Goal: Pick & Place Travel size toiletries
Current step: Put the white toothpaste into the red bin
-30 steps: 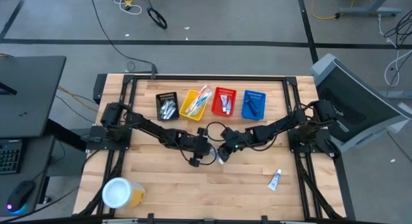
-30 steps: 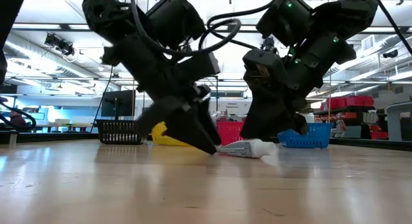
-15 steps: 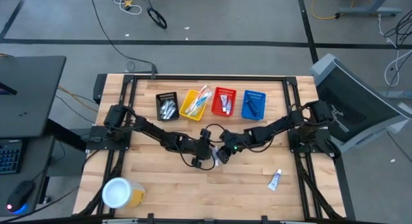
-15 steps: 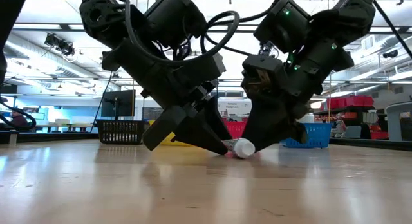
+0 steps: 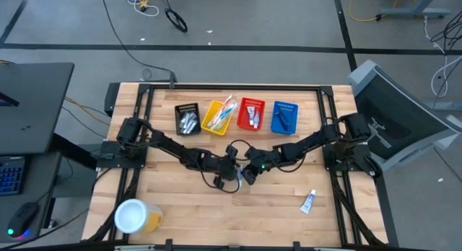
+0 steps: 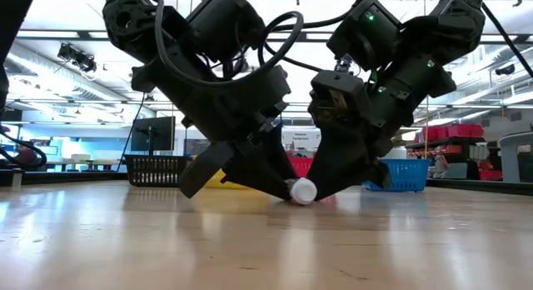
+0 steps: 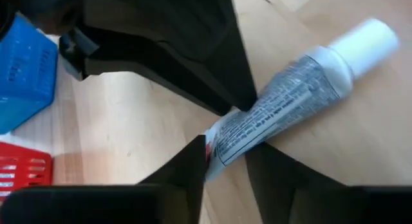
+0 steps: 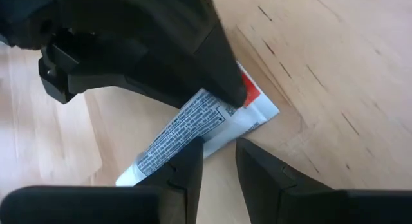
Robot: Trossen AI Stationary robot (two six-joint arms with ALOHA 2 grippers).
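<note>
We see the table (image 5: 180,200) with both arms meeting at its middle. The left gripper (image 7: 222,156) straddles the flat end and the right gripper the middle of a white tube (image 7: 290,95) lying there, fingers slightly parted. Whether either actually grips it, we cannot tell. Another tube (image 5: 308,201) lies apart.

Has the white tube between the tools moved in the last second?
Yes. In the low view the white tube has swung round: it lay side-on before the red basket; now its cap faces the camera.
</note>
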